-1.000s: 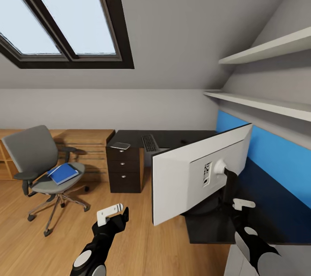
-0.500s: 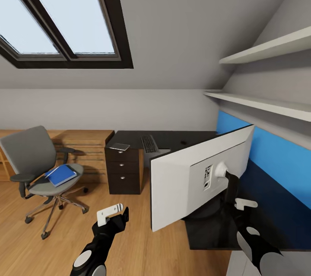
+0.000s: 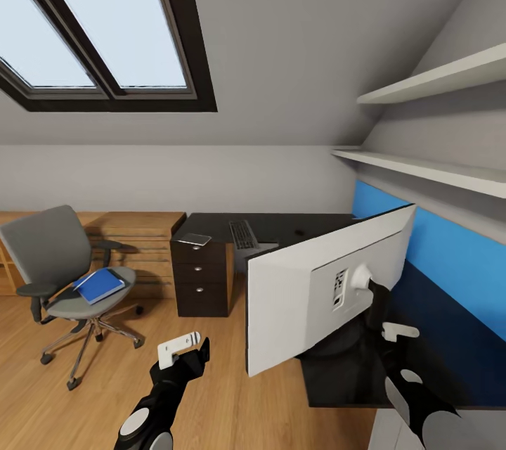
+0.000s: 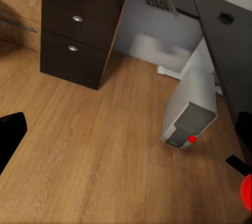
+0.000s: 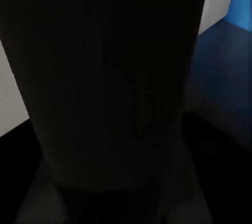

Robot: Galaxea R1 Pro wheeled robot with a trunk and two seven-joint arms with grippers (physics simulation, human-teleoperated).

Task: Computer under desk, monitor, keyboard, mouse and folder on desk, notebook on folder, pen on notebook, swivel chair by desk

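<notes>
Gripping the black stand of the wide white-backed monitor (image 3: 323, 288), right gripper (image 3: 383, 323) at lower right, over the glossy black desk (image 3: 281, 225). Left gripper (image 3: 184, 350) hanging idle; aperture unclear. Slim dark keyboard (image 3: 243, 233) lying on the desk at centre, white box computer (image 4: 190, 109) standing beneath. Bright-blue folder (image 3: 100, 284) waiting on the grey swivel chair (image 3: 60, 274), centre left; stacking pending.

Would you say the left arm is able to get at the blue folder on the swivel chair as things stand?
Probably not from here: the left gripper hangs over bare floor, well short of the folder lying on the swivel chair's seat. Nothing blocks the way, but the base would likely have to move closer.
</notes>
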